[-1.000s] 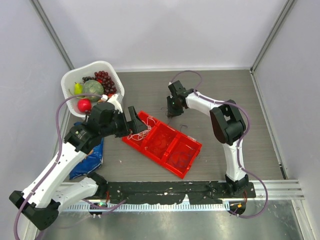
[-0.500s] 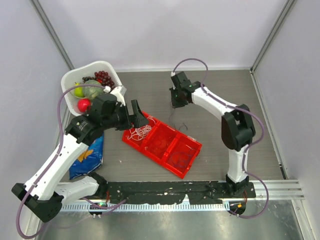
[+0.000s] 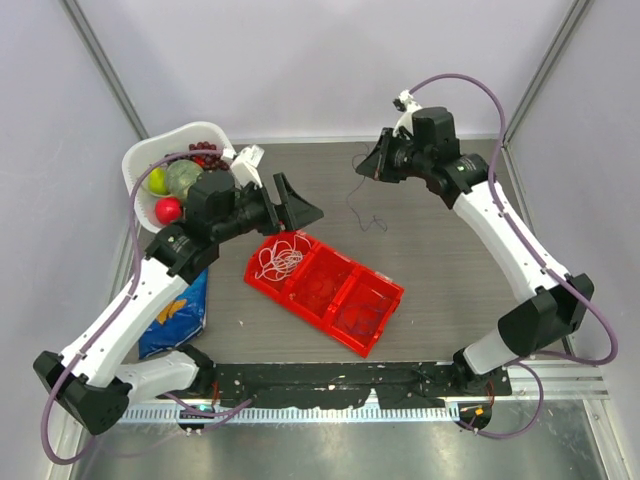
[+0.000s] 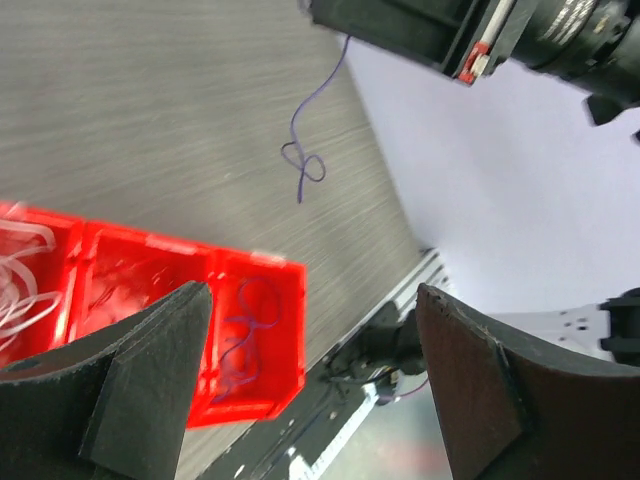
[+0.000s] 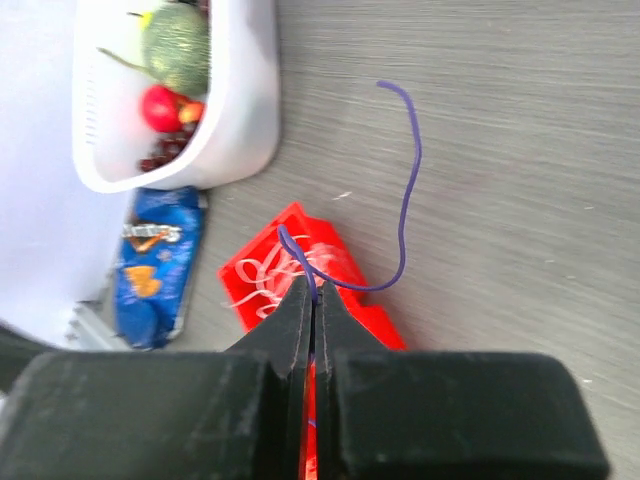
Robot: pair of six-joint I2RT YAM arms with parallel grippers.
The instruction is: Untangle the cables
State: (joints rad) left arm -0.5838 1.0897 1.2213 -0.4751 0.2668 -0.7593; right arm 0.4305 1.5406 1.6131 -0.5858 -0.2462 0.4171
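Right gripper (image 5: 312, 300), fingers clamped on the purple cable (image 5: 404, 215): we note it risen toward upper centre, cable lifted off the table beside red tray (image 3: 345, 290). Left gripper (image 4: 310, 310): fingers apart, empty.

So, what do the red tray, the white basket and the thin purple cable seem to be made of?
Red tray: likely hard moulded plastic, glossy, with thin straight dividers. White basket: probably plastic too, smooth, with slotted walls. Purple cable: thin flexible wire, perhaps plastic-coated; it hangs in soft curves from the shut right claw; the core is hidden.
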